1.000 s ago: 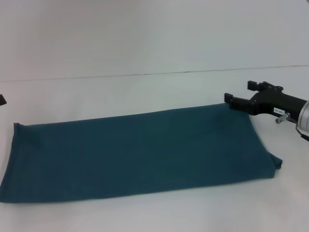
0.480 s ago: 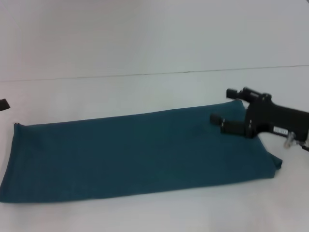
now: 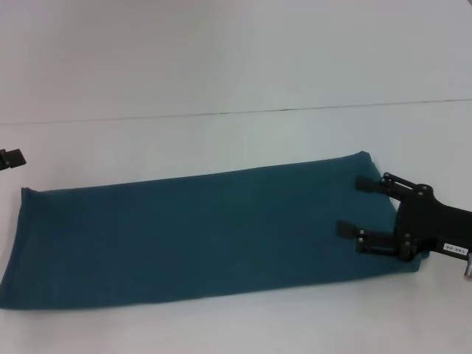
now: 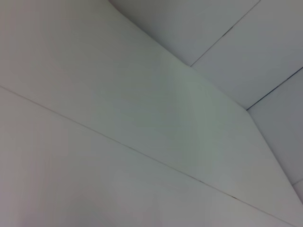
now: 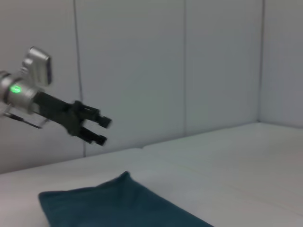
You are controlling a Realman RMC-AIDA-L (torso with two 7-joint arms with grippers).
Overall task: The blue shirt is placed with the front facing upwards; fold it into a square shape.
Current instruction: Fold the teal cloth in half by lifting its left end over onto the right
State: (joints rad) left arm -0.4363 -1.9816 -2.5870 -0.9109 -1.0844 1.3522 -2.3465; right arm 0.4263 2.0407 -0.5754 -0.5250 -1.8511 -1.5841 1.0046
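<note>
Shirt (image 3: 199, 232) is laid as a long folded strip across the tabletop (image 3: 236, 140). Right gripper (image 3: 359, 206) is spread over its right end, likely for pinching. Left gripper (image 5: 100, 130), spread, is held beyond the left end.

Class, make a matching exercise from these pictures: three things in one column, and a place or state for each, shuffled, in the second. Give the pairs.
Things:
1. blue shirt
2. right gripper
3. left gripper

Places or states:
A. open, over the shirt's right end
B. raised above the table, off the shirt's left end
C. lying flat as a long folded strip

Pairs: 1-C, 2-A, 3-B
</note>
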